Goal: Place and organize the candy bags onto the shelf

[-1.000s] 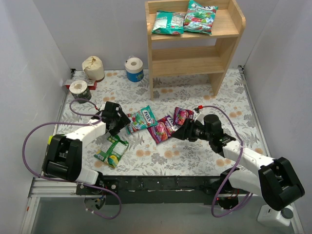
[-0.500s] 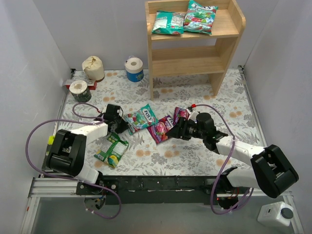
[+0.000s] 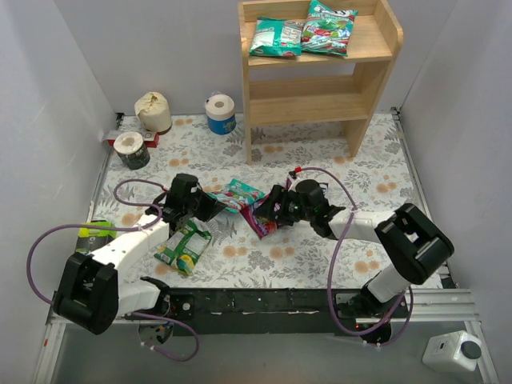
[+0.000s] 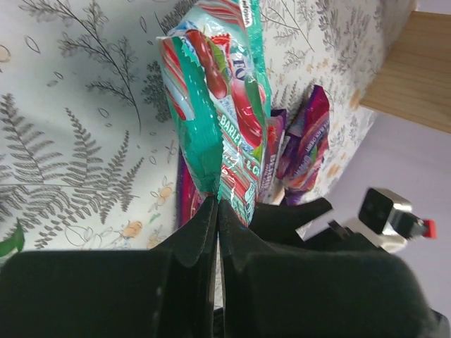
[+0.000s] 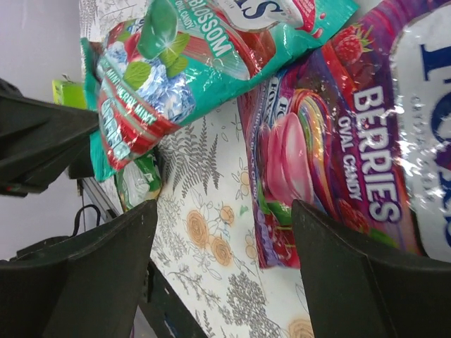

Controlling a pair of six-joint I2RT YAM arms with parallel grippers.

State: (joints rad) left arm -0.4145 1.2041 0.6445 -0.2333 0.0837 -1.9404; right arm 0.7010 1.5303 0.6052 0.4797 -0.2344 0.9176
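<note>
White floral cloth covers the table [image 3: 336, 264], seen from above. At its far side stands the light-wood shelf [image 3: 308, 108], with two teal candy bags [image 3: 276, 38] lying side by side on its top tier.

Near the table's middle, the left end effector [image 4: 215, 205] has its fingers pressed together on one corner of a third teal candy bag [image 4: 222, 98], pinching it. Facing it, the right end effector [image 5: 225, 211] is spread wide and low, gripping nothing, beside a purple berries candy bag [image 5: 338, 162] that lies flat and partly tucked under the teal one. A green-and-yellow candy bag [image 3: 184, 246] lies nearer the arm bases, beside the left arm.

The step in hand appears to be picking up the third teal bag. The next move likely calls for laying it back down on the table and letting go. The right end effector would then need to close on an edge of the teal bag.
</note>
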